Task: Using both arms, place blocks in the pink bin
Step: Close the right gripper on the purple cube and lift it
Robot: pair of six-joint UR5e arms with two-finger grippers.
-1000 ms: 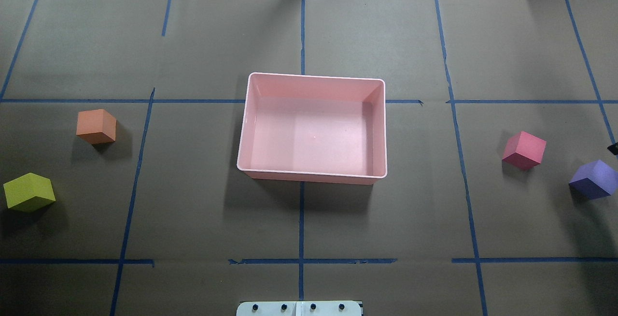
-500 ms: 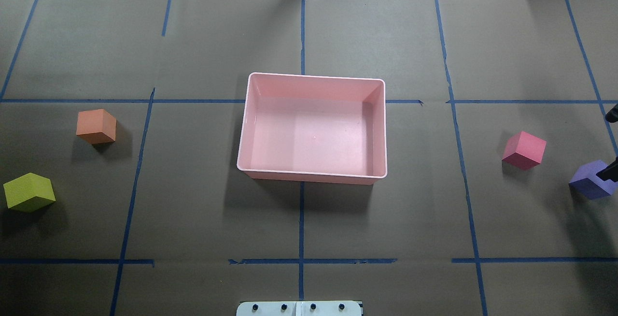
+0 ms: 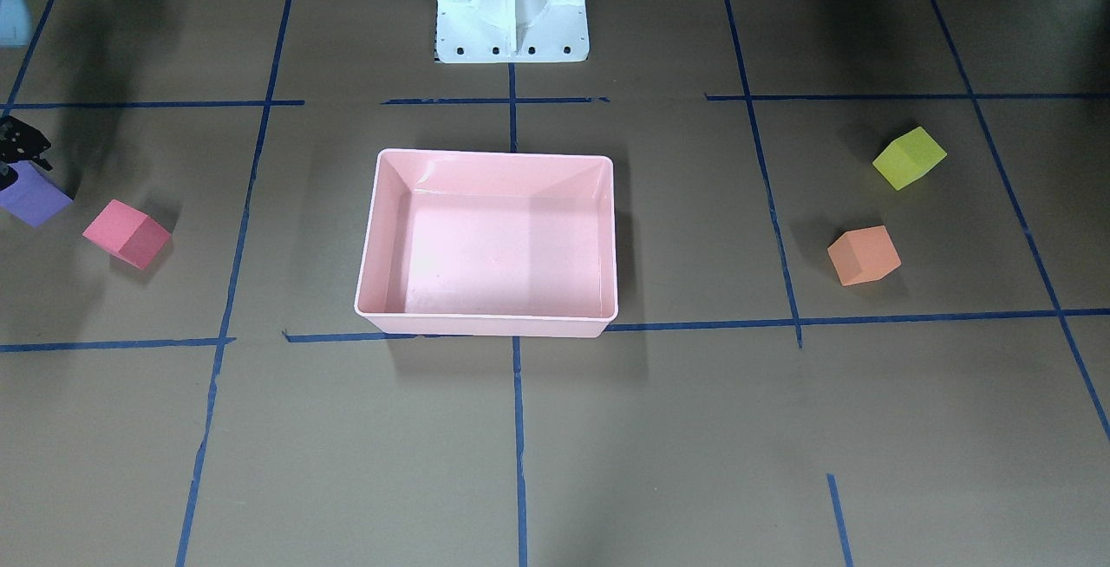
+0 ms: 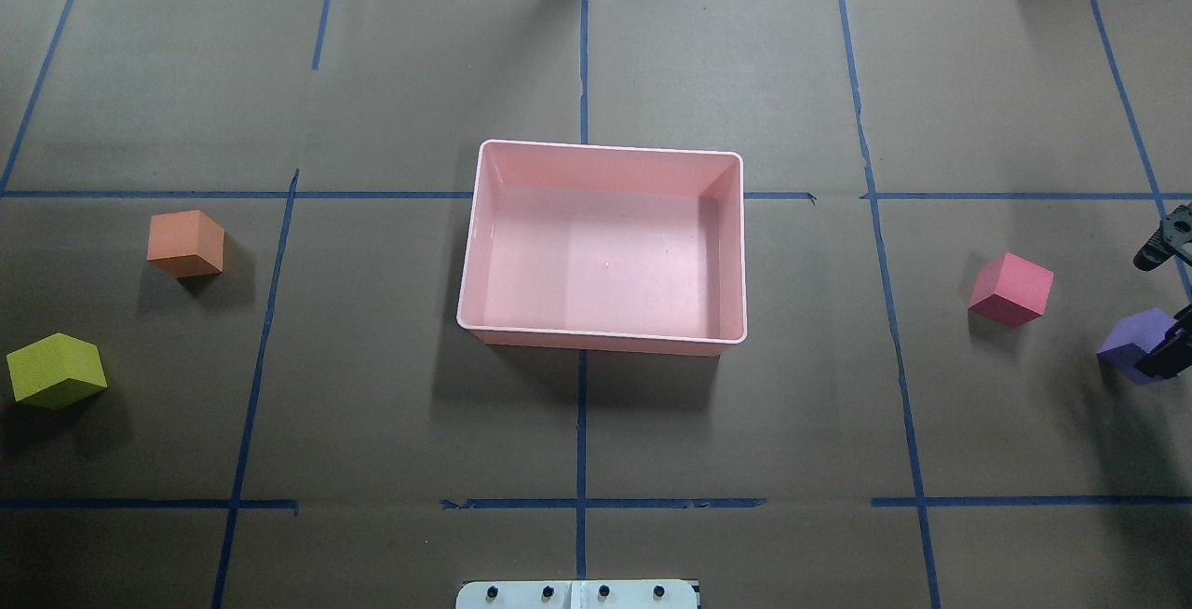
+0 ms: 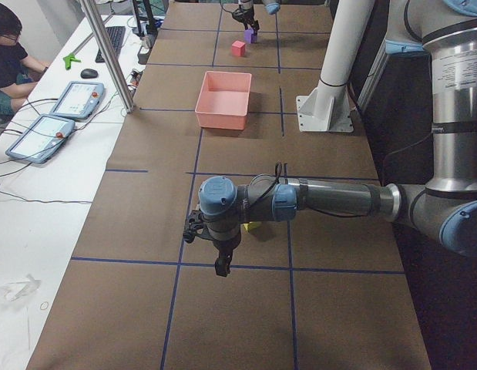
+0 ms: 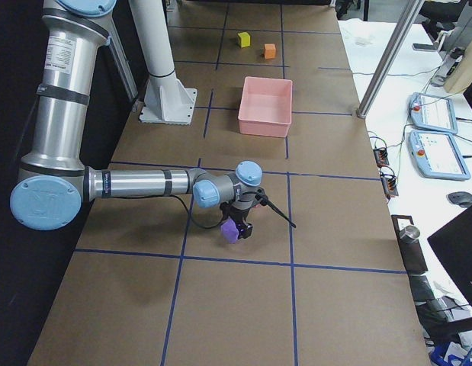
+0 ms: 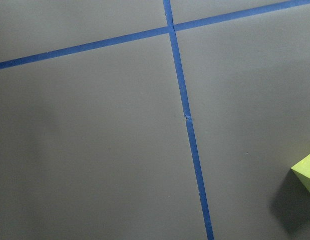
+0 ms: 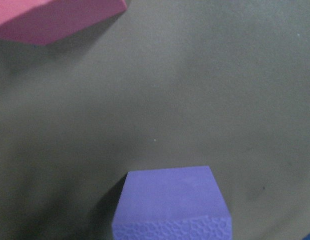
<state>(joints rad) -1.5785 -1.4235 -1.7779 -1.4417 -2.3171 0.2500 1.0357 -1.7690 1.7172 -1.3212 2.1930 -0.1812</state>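
The pink bin [image 4: 605, 147] stands in the table's middle with nothing in it, also in the front view [image 3: 494, 153]. The orange block [image 4: 186, 241] and yellow-green block [image 4: 56, 369] lie to its left. The red-pink block [image 4: 1010, 288] and purple block [image 4: 1127, 341] lie to its right. My right gripper [image 4: 1145, 314] is open at the right edge, one finger over the purple block's near side, the other beyond its far side. My left gripper [image 5: 221, 260] shows only in the exterior left view, near the yellow-green block [image 7: 306, 172]; it is open.
Brown paper with blue tape lines covers the table. The white pedestal [image 3: 512, 3] stands at the robot's side of the bin. An operator [image 5: 7, 54] sits beyond the far side, with tablets [image 5: 72, 100] and cables on the white bench.
My right gripper has come further in from the right edge, and its fingers now show around the purple block. No block or the bin has moved.
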